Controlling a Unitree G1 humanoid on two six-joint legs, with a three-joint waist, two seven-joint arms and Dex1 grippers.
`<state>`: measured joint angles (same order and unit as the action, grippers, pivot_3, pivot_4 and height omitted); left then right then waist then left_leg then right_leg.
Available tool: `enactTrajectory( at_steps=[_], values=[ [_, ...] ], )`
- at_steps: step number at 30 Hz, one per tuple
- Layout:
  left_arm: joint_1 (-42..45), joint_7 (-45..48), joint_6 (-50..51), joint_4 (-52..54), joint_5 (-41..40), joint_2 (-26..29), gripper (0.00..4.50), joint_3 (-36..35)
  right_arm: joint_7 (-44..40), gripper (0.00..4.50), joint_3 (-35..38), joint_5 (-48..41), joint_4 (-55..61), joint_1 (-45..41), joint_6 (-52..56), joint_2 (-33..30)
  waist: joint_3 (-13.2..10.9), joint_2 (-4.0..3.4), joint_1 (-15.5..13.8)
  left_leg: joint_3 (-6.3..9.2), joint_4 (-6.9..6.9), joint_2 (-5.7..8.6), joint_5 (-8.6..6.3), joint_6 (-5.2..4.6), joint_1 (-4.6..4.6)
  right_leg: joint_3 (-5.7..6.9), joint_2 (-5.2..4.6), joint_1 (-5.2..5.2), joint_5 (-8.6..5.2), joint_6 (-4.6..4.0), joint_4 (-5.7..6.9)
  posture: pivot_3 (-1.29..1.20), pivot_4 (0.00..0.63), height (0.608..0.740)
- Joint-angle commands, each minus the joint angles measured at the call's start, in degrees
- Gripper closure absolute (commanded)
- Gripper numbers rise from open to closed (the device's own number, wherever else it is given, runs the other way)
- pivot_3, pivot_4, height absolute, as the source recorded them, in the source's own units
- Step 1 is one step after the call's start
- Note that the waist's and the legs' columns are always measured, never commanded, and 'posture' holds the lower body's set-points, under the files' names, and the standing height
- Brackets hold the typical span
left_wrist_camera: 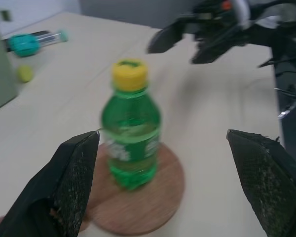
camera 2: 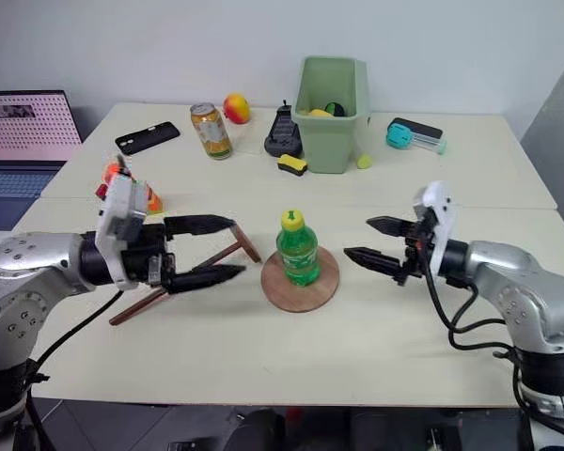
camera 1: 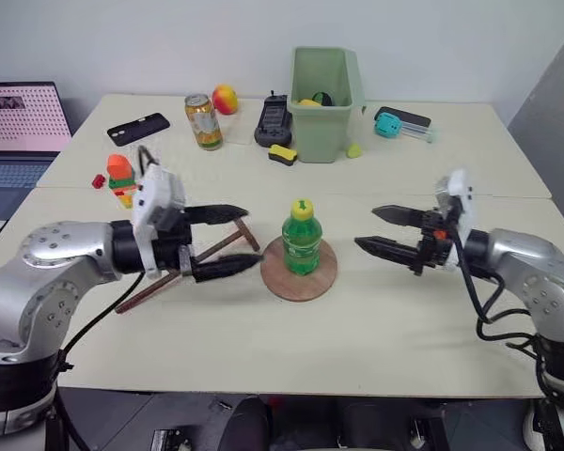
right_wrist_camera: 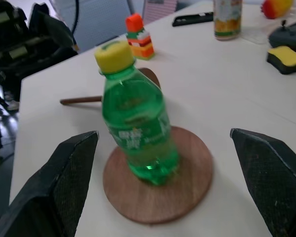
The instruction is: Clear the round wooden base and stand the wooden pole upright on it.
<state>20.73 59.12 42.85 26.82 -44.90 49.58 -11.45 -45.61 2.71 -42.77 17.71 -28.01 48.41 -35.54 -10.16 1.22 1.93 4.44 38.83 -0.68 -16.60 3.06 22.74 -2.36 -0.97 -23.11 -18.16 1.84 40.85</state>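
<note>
On the pale table (camera 1: 357,348) in front of you, your left gripper (camera 1: 233,241) and right gripper (camera 1: 380,231) both hang with fingers spread wide and nothing in them, pointing inward at each other from either side of a green bottle (camera 1: 301,239) with a yellow cap. That bottle stands upright on the round wooden base (camera 1: 300,270), so the base is not yet cleared. The wooden pole (camera 1: 183,270) lies flat on the table under your left gripper (its crossbar end nearest the base), and farther back sit a green bin (camera 1: 326,91), a can (camera 1: 203,121) and a black phone (camera 1: 138,128).
</note>
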Motion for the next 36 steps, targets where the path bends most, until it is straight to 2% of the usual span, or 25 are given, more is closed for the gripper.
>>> enactTrajectory(
  at_steps=[1, 7, 17, 20, 25, 27, 31, 32, 36],
  values=[
    [1.36, -1.90, -1.45, 0.31, -0.45, -0.87, 0.18, -1.00, 1.40, 0.01, -2.39, 1.88, -0.45, -3.01, -2.02, 2.81, 0.00, 0.00, -0.05, 0.02, 0.00, 0.00, 0.00, 0.00, 0.02, 0.02, 0.00, -0.01, 0.00, 0.00, 0.00, 0.00, 0.150, 0.740],
    [1.27, -4.06, -3.31, -0.15, 0.42, -2.11, 0.18, -1.31, 2.62, 0.01, -6.54, 5.97, -3.84, -6.90, -5.54, 8.66, 0.00, 0.00, -0.06, 0.01, 0.03, 0.02, 0.00, 0.01, 0.06, 0.01, -0.01, -0.05, 0.00, 0.00, -0.01, 0.00, 0.150, 0.740],
    [1.09, -5.09, -3.39, 0.39, -0.21, -1.78, 0.18, -2.09, 1.41, 0.01, -8.74, 8.58, -7.13, -9.48, -7.83, 13.37, 0.00, -0.01, -0.02, 0.03, 0.02, -0.01, 0.00, 0.01, 0.06, 0.02, -0.03, -0.07, 0.00, 0.00, -0.01, 0.00, 0.150, 0.740],
    [0.86, -5.56, -3.54, 1.03, -0.04, -1.95, 0.18, -1.87, 1.37, 0.52, -8.78, 9.31, -7.95, -9.81, -8.58, 14.11, 0.00, -0.01, -0.02, 0.02, 0.02, 0.00, 0.00, 0.01, 0.06, 0.01, -0.03, -0.08, 0.00, 0.00, -0.01, 0.00, 0.150, 0.740],
    [0.59, -6.46, -3.44, 1.75, -0.49, -2.25, 0.18, -1.67, 1.08, 1.62, -8.43, 9.03, -8.21, -10.35, -8.90, 15.42, 0.00, -0.01, -0.05, 0.02, 0.02, 0.00, 0.00, 0.01, 0.07, 0.01, -0.05, -0.08, 0.00, 0.00, -0.01, 0.00, 0.150, 0.740],
    [1.12, -7.02, -3.52, 1.69, -0.46, -2.48, 0.18, -1.40, 0.70, 2.22, -8.54, 9.10, -8.06, -10.16, -9.04, 15.61, 0.00, -0.01, -0.04, 0.03, 0.02, 0.00, 0.00, 0.01, 0.06, 0.02, -0.05, -0.08, 0.00, 0.00, -0.01, 0.00, 0.150, 0.740],
    [2.26, -7.64, -3.51, 1.30, -0.40, -2.83, 0.18, -0.92, 0.03, 2.98, -8.63, 9.21, -7.73, -9.70, -9.24, 15.70, 0.00, 0.00, -0.06, 0.03, 0.02, 0.01, 0.00, 0.01, 0.07, 0.02, -0.05, -0.07, 0.00, 0.00, -0.02, 0.00, 0.150, 0.740],
    [2.31, -7.76, -3.48, 1.37, -0.43, -2.88, 0.18, -0.88, -0.02, 3.12, -8.45, 9.00, -7.55, -9.64, -9.18, 15.75, 0.00, -0.01, -0.05, 0.03, 0.02, 0.01, 0.00, 0.01, 0.07, 0.03, -0.05, -0.07, 0.00, 0.00, -0.01, 0.00, 0.150, 0.740],
    [2.29, -7.98, -3.43, 1.41, -0.39, -3.20, 0.18, -0.64, 2.45, 3.12, -4.66, 7.44, -7.52, -11.99, -8.33, 16.39, -0.01, -0.01, -0.02, 0.03, 0.02, 0.00, 0.00, 0.01, 0.06, 0.02, -0.05, -0.08, 0.00, 0.00, -0.01, 0.00, 0.150, 0.740]
  ],
)
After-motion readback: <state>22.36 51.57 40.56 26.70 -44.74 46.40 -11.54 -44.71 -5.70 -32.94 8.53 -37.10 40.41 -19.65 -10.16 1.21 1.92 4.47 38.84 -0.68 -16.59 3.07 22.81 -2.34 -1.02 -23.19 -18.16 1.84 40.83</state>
